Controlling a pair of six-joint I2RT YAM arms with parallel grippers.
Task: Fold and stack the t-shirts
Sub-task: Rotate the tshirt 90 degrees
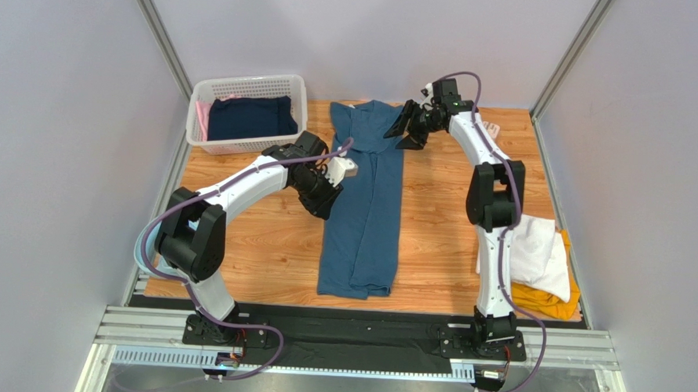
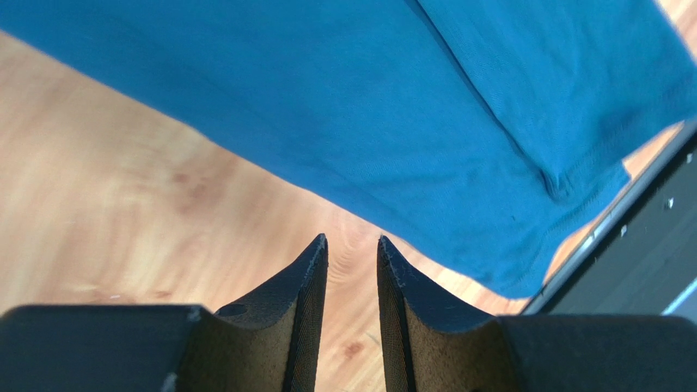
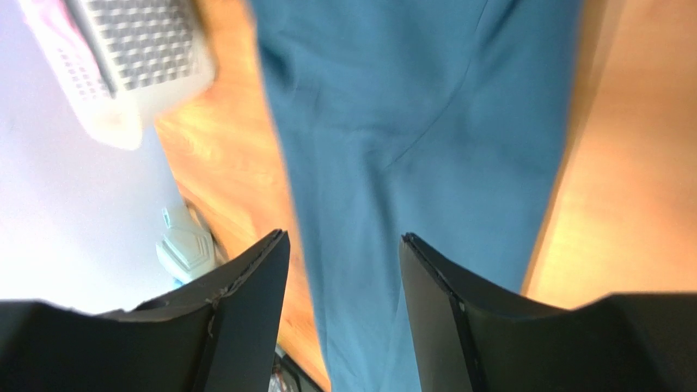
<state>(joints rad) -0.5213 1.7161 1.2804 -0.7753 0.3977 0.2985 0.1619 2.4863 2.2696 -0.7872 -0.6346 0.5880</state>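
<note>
The teal-blue t-shirt (image 1: 365, 205) lies folded into a long narrow strip down the middle of the table, collar end at the back. It also shows in the left wrist view (image 2: 393, 98) and the right wrist view (image 3: 417, 139). My left gripper (image 1: 326, 195) is nearly shut and empty just left of the shirt's left edge, low over the wood (image 2: 352, 242). My right gripper (image 1: 407, 128) is open and empty above the shirt's back right corner (image 3: 344, 237). A folded white t-shirt (image 1: 538, 250) lies on a mustard-yellow one (image 1: 549, 303) at the front right.
A white lattice basket (image 1: 247, 88) at the back left holds a dark navy garment (image 1: 250, 119) and something pink. The black rail (image 1: 356, 335) runs along the near edge. Grey walls close in both sides.
</note>
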